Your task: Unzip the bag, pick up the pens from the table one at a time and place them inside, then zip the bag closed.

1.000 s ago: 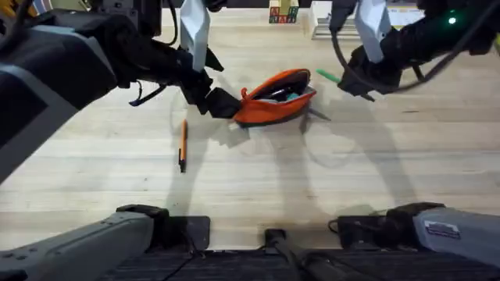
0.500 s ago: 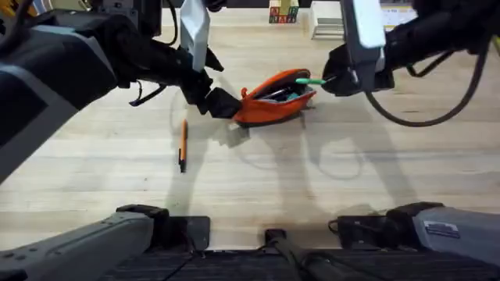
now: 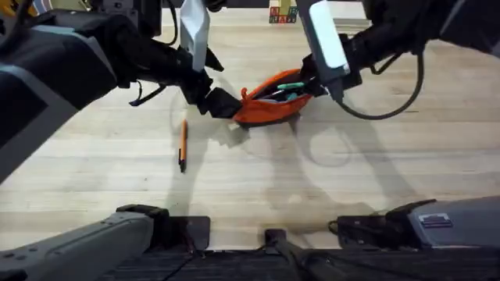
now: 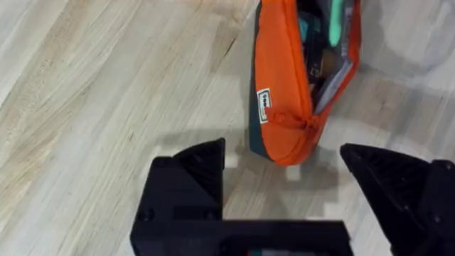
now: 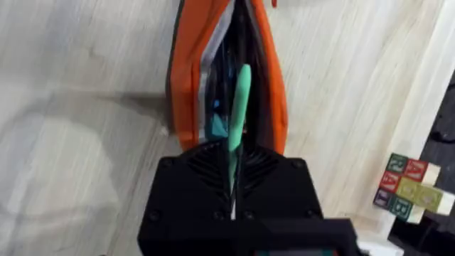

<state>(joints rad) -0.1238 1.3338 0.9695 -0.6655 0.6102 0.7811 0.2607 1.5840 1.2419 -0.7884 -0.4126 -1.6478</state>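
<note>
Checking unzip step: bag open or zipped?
Open. The bag gapes along its zipper, its inside showing, and the green pen in the right gripper points into it.

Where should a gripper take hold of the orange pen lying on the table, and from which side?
Grip the orange pen around mid-barrel, coming straight down from above, fingers closing across its width. It lies flat on the table, running toward and away from the bases, black end nearest them, with bare wood on both sides for the fingers.

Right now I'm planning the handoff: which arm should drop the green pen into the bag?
Right. The right gripper grips the green pen over the open bag; the left gripper is open.
</note>
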